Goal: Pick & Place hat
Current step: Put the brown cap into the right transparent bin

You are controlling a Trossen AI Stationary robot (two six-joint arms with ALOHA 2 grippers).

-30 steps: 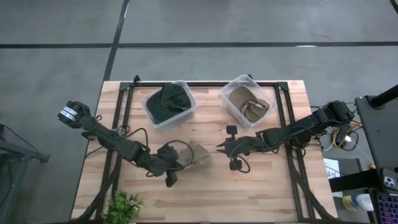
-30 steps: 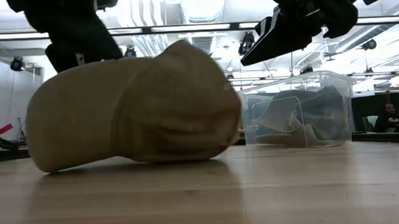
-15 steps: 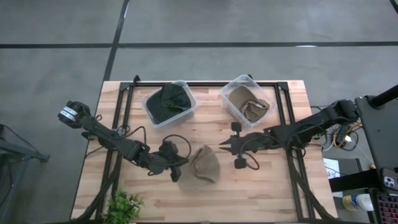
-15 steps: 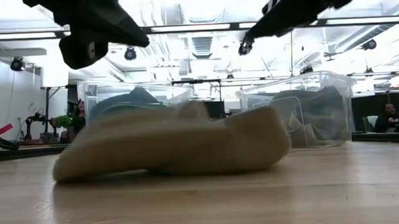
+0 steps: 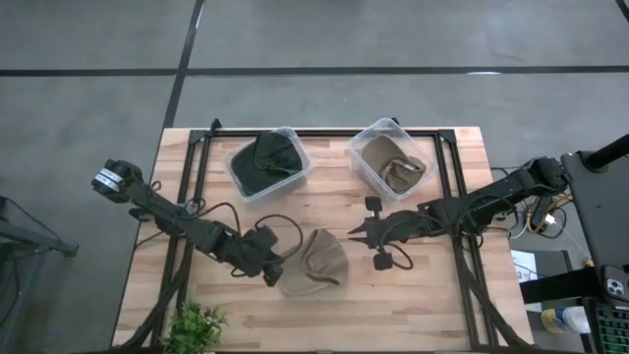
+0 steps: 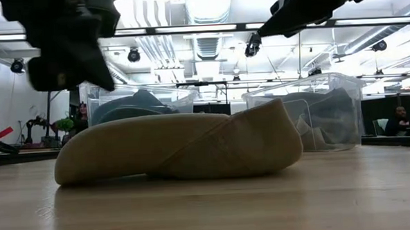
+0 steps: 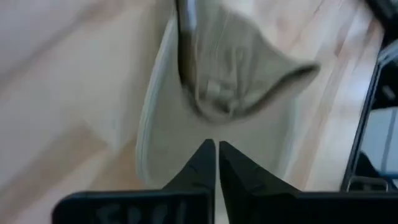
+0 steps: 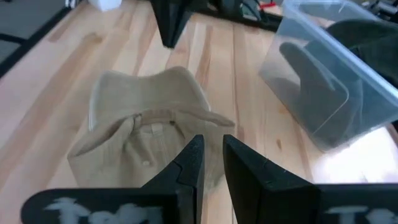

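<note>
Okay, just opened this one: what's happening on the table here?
A two-armed robot is working with hats. A tan hat lies loose on the wooden table, held by neither arm. The left end effector is shut and sits right beside the hat's edge; the right end effector hovers just off its other side. Behind them, one clear bin holds a dark hat and another bin holds a tan one.

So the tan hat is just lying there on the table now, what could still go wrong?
Two things, I'd guess. The tan hat lies limp and flattened on the table, so a claw may pinch only a fold and let it slip. Also, the left claw and right claw both sit close to it from opposite sides; reaching together, the arms might bump.
</note>
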